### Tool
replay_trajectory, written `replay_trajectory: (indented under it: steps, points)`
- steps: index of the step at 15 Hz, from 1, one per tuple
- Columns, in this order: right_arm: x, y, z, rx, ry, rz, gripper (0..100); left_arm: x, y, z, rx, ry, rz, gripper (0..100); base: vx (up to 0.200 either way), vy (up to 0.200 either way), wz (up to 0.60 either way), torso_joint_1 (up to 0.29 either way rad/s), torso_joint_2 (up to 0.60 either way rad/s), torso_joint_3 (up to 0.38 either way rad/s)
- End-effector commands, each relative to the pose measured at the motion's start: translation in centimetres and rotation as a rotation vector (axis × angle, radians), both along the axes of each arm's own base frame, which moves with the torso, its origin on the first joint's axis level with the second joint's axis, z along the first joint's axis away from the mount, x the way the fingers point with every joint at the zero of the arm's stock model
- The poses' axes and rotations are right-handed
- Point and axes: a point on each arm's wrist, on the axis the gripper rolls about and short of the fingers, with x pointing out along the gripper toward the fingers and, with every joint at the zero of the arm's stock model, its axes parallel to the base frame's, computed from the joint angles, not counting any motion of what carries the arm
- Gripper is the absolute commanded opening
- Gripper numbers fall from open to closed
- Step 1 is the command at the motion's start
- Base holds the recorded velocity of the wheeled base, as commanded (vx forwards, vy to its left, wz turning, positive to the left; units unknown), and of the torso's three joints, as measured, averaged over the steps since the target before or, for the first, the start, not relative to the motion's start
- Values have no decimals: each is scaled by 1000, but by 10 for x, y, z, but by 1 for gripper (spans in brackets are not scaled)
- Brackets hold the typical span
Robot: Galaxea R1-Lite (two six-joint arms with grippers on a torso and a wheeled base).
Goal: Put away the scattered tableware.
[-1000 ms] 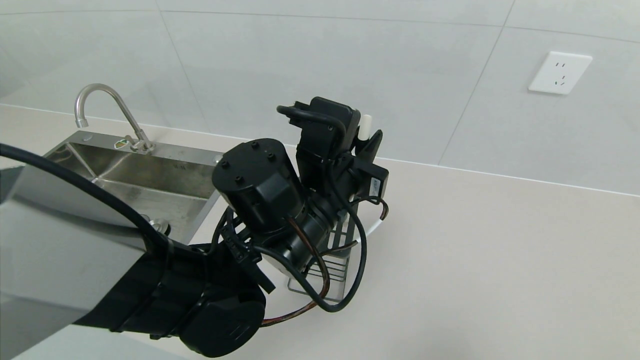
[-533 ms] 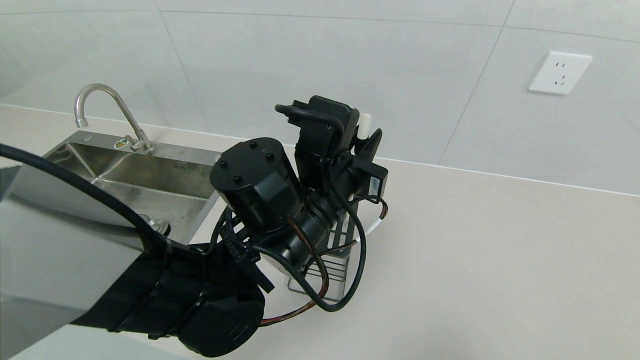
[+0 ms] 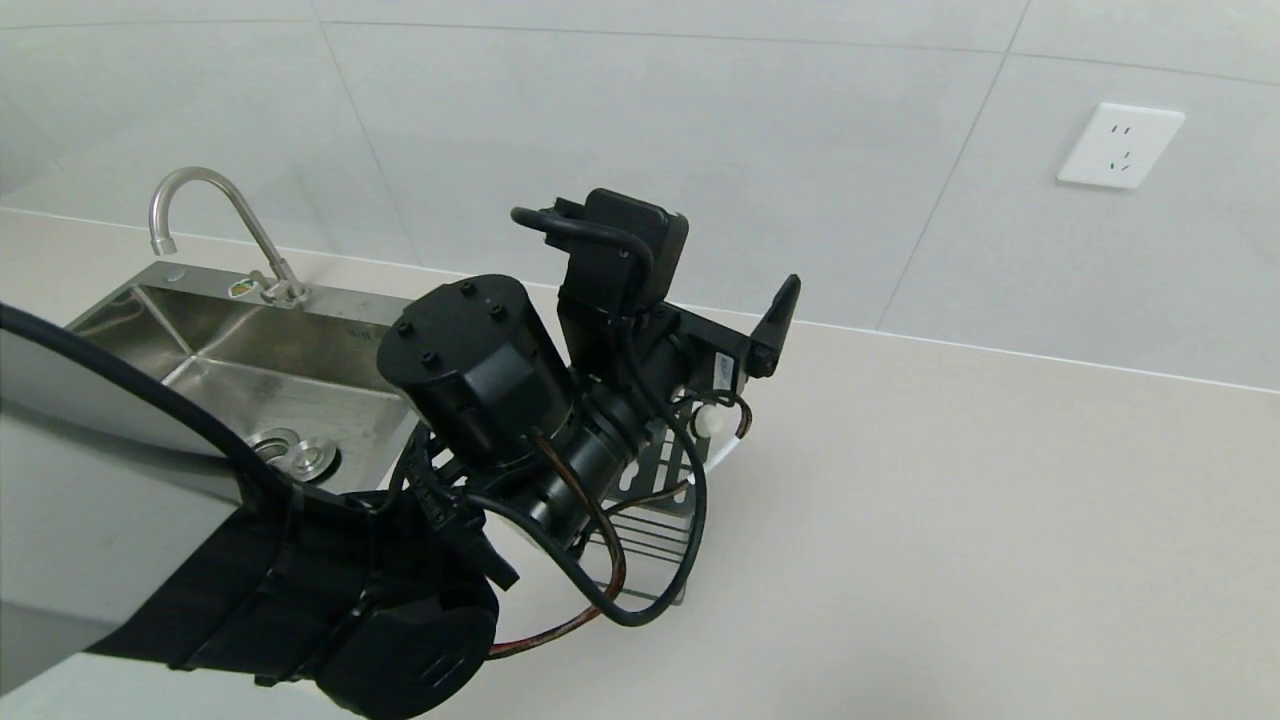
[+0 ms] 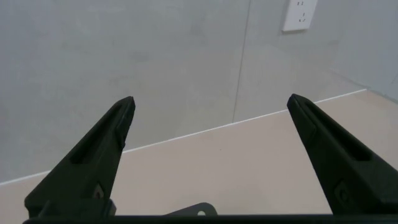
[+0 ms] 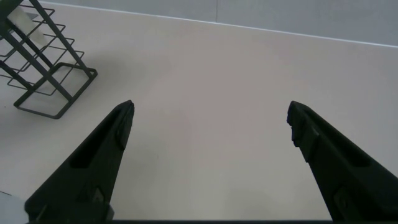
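Head view: a small sticker (image 3: pixel 241 288) is sitting on the rim of the stainless-steel sink (image 3: pixel 300 350), at the foot of the curved chrome faucet (image 3: pixel 205 190). Its print is too small to read. A white wall socket (image 3: pixel 1120 145) is showing on the grey tiled wall, well to the right of the black wire rack (image 3: pixel 650 545).

Against 1.0 s ago:
- The left arm is now sitting farther from the socket side of the rack, nearer the sink.
- The white round-ended utensil (image 3: pixel 708 422) was standing up between the fingers above the rack. It is now showing lower, at the rack's top, clear of the fingers. Its lower part is hiding behind the arm.
- The socket and faucet are staying put, so the camera is not shifting.

A white curved stretch of the left arm's own cable is peeking out just beside the rack.

Left gripper (image 4: pixel 211 102): jaws are spreading wide above the rack, gripping nothing and touching nothing.

Right gripper (image 5: pixel 209 107): jaws are likewise standing wide apart, hovering over the beige countertop (image 5: pixel 249 62) near the rack, with bare counter between them.
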Motion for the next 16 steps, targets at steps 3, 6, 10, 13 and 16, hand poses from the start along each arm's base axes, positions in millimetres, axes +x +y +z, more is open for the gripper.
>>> replay_trajectory:
  steps: [3, 6, 10, 13, 16]
  points:
    - [0, 0, 0, 0, 1, 1, 100, 6, 18, 16, -12, -39, -3, 100, 0, 0, 0, 0, 0, 0]
    - [0, 0, 0, 0, 1, 1, 100, 6, 37, 36, -27, -74, -25, 100, 0, 0, 0, 0, 0, 0]
    - [0, 0, 0, 0, 1, 1, 100, 32, 142, 64, -115, -7, 220, 100, 0, 0, 0, 0, 0, 0]
    - [0, 0, 0, 0, 2, 1, 100, 9, 201, 71, -178, -9, 249, 100, 0, 0, 0, 0, 0, 0]
    - [0, 0, 0, 0, 2, -1, 100, -84, 249, 63, -187, -162, 361, 100, 0, 0, 0, 0, 0, 0]
